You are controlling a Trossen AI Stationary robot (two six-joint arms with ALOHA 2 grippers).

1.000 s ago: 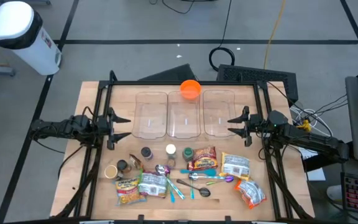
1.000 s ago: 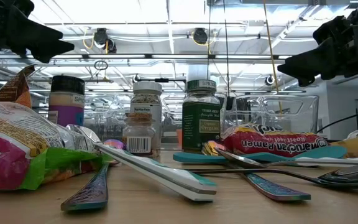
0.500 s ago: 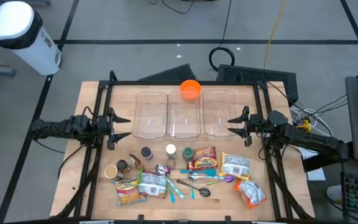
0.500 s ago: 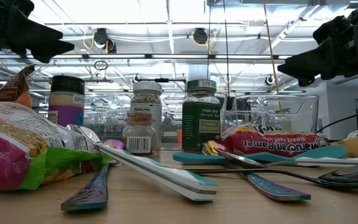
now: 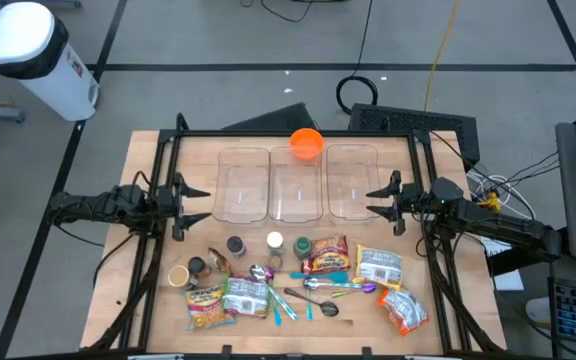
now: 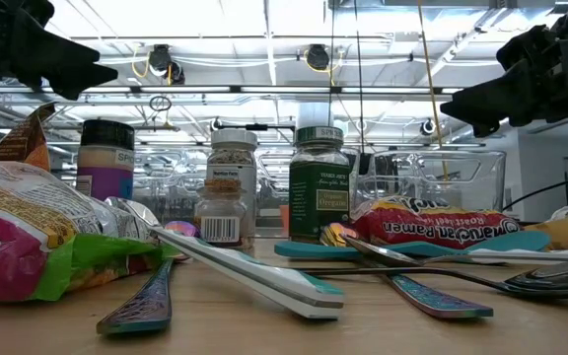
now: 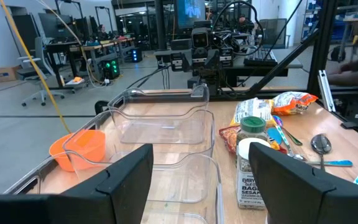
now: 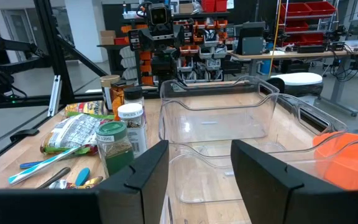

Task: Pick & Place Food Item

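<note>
Nearest the counter's (image 5: 148,290) front edge, the food packets are laid among loose cutlery: a yellow snack bag (image 5: 206,306), a green-and-white packet (image 5: 246,296), an orange packet (image 5: 403,309) and a white packet (image 5: 378,266). Just behind them a red ramen pack (image 5: 328,255) is seen beside a row of spice jars (image 5: 302,246), with teal-handled spoons (image 5: 330,284) touching and crossing the packets. No food item has been picked yet; all lie on the counter.

Farther back, the left gripper (image 5: 194,203) and the right gripper (image 5: 376,200) are held above the counter at either side, each with its fingers parted and nothing between them. Between them, 3 clear bins (image 5: 297,184) are set side by side, and an orange bowl (image 5: 306,143) rests at the far rim.

Trouble is judged most likely in the clutter. A packet could be pinched together with a spoon lying on it, so cutlery may be dragged along. A jar could be tipped by a descending finger, since the jars stand just beside the ramen pack. Slack foil could also slip from a narrow pinch before a bin is reached.
</note>
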